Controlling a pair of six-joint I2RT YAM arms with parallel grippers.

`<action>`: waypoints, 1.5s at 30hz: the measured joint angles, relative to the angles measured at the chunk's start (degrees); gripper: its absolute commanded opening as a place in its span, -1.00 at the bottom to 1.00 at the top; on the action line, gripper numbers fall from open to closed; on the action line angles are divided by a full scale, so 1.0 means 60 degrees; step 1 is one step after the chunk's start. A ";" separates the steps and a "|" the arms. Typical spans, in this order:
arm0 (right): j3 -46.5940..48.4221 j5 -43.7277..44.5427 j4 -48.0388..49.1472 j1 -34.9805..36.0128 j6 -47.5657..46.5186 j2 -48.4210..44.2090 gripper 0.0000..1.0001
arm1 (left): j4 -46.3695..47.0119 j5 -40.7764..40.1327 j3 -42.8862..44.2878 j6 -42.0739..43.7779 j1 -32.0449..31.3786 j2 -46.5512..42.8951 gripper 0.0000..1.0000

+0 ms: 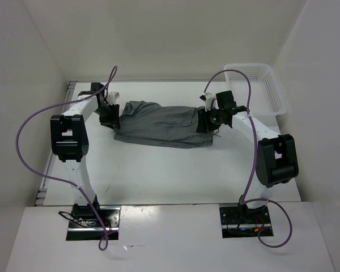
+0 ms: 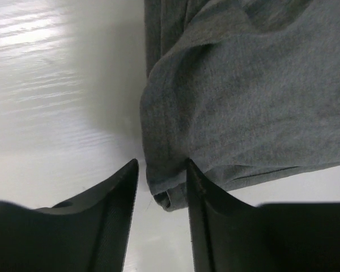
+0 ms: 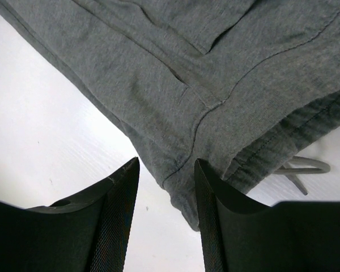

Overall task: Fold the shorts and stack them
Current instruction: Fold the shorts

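Observation:
The grey shorts [image 1: 158, 126] lie folded lengthwise across the middle of the table. My left gripper [image 1: 109, 115] is at their left end, open, with a rolled corner of the leg hem [image 2: 169, 190] between the fingers, not clamped. My right gripper [image 1: 205, 120] is at their right end, open, with the waistband corner [image 3: 184, 181] between the fingers. The gathered waistband [image 3: 283, 144] and a drawstring [image 3: 303, 168] show in the right wrist view.
A white mesh basket [image 1: 260, 90] stands at the back right, just beyond the right arm. White walls close in the table on the left, back and right. Purple cables loop above both arms.

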 measured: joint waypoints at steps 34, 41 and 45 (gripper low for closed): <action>-0.0291 0.0291 -0.0073 -0.0499 -0.0404 -0.0313 -0.29 | -0.0685 0.0659 -0.0058 0.0000 0.0109 0.0474 0.01; -0.0295 0.0222 0.0007 -0.0499 -0.0368 -0.0313 -0.82 | -0.0517 0.0474 -0.0058 0.0004 0.0160 0.0117 -0.31; -0.0295 0.0222 0.0022 -0.0499 -0.0477 -0.0313 -1.00 | -0.0404 0.0372 -0.0062 0.0018 0.0197 -0.0051 -0.79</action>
